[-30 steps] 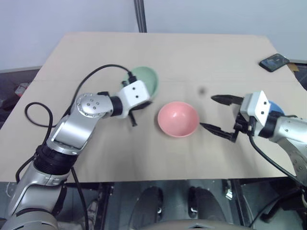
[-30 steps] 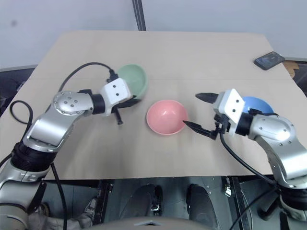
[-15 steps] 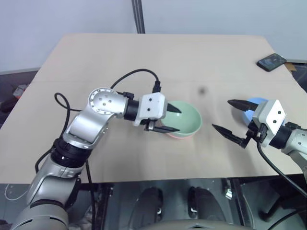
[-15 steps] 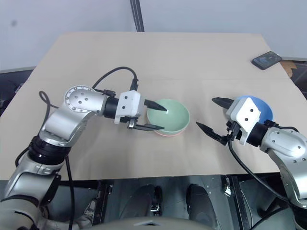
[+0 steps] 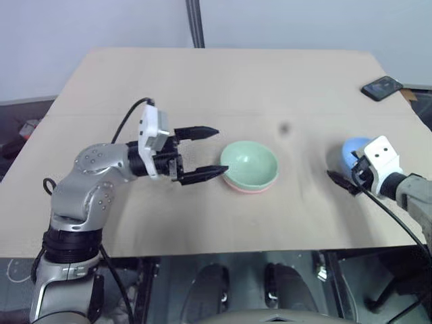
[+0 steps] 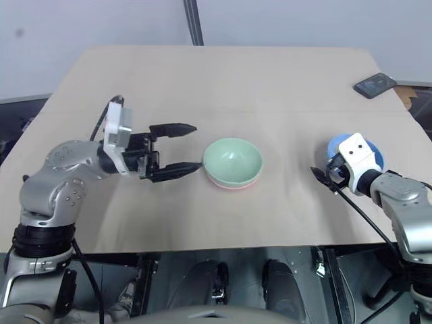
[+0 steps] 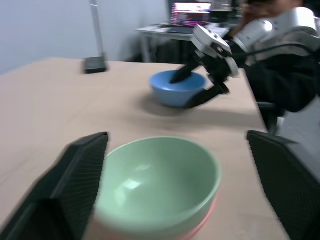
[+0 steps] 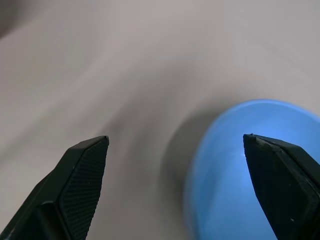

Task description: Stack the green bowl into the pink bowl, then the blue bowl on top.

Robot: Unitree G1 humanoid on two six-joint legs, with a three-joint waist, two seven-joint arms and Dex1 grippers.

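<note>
The green bowl (image 5: 250, 160) sits nested inside the pink bowl (image 5: 247, 190) at the table's middle, with just a pink rim showing beneath it. My left gripper (image 5: 204, 152) hovers open just to the left of the stack, fingers pointing at it and not touching it. On the right stands the blue bowl (image 7: 175, 90). My right gripper (image 5: 344, 166) is open at its near-left rim. In the left wrist view one black finger reaches into the blue bowl and the other stays outside its wall. The right wrist view shows the blue bowl (image 8: 250, 170) between the fingers.
A dark phone (image 5: 385, 88) lies at the far right corner of the tan table (image 5: 223, 81). A metal pole (image 5: 196, 23) rises behind the table's far edge. Across the room stands a desk with a lit screen (image 7: 190, 7).
My left gripper carried the green bowl into the pink bowl, opened, and drew back to the left. My right gripper moved right and down to the blue bowl's rim.
</note>
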